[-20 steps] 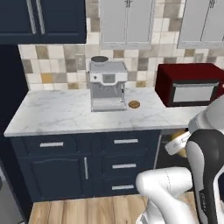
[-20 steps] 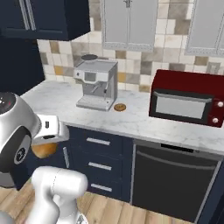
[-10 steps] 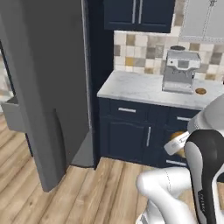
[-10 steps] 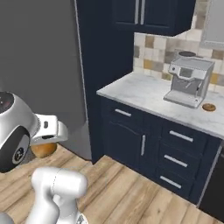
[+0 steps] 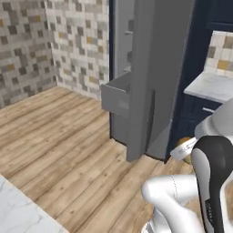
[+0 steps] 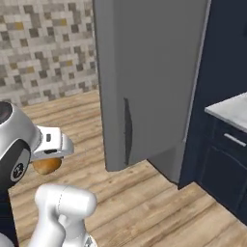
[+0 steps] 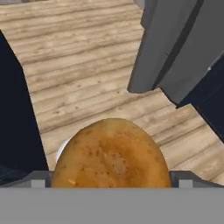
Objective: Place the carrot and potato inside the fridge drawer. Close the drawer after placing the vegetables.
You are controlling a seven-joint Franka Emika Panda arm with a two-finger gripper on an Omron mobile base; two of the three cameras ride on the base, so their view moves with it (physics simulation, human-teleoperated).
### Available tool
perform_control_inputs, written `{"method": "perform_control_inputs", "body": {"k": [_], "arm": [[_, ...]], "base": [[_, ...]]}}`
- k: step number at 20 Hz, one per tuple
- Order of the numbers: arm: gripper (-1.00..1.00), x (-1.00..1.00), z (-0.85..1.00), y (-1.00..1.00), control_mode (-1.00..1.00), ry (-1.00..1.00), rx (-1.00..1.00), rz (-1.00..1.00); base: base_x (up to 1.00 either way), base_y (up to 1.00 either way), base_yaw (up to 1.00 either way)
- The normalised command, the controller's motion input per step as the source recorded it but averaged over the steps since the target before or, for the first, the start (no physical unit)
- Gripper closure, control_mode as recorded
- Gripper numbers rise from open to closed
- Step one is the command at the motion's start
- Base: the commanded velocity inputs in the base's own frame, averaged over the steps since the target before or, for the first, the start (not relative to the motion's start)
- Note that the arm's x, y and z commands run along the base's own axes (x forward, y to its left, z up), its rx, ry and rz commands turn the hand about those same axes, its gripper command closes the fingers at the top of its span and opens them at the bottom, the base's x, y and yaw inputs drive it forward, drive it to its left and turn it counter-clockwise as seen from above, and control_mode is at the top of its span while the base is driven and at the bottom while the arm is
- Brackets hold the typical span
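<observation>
My gripper (image 6: 48, 160) is shut on the potato (image 7: 111, 158), a golden-brown oval lump that bulges up at the bottom of the hand view. In the right base view the potato (image 6: 46, 166) hangs under the white hand at the lower left, above the wooden floor. In the left base view it peeks out beside the arm (image 5: 184, 145). The fridge drawer (image 5: 116, 95), a plain grey box, stands pulled out from the fridge's left side, some way ahead of the gripper. The carrot is out of view.
The tall grey fridge door (image 5: 154, 82) stands open between me and the fridge interior. Dark navy cabinets (image 6: 224, 159) with a marble counter (image 5: 211, 86) lie to the right. Wooden floor (image 5: 59, 145) stretches left to a tiled wall. A marble corner (image 5: 18, 214) sits at the lower left.
The whole picture has swung from the counter with the coffee machine to the fridge, so the base has moved. The potato stays in the gripper.
</observation>
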Motion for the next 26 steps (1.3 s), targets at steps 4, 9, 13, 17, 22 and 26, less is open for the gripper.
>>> {"method": "perform_control_inputs", "body": {"k": [4, 9, 13, 17, 22, 26], "arm": [[1.00, 0.00, 0.00, 0.00, 1.00, 0.00, 0.00, 0.00], [1.00, 0.00, 0.00, 0.00, 1.00, 0.00, 0.00, 0.00], [1.00, 0.00, 0.00, 0.00, 1.00, 0.00, 0.00, 0.00], [1.00, 0.00, 0.00, 0.00, 1.00, 0.00, 0.00, 0.00], [1.00, 0.00, 0.00, 0.00, 1.00, 0.00, 0.00, 0.00], [1.00, 0.00, 0.00, 0.00, 1.00, 0.00, 0.00, 0.00]], "base": [[0.50, 0.54, 0.53], [0.81, -0.05, 0.42], [0.86, -0.06, 0.36], [0.99, -0.04, 0.12], [1.00, 0.00, -0.02], [0.88, 0.00, -0.35]]}}
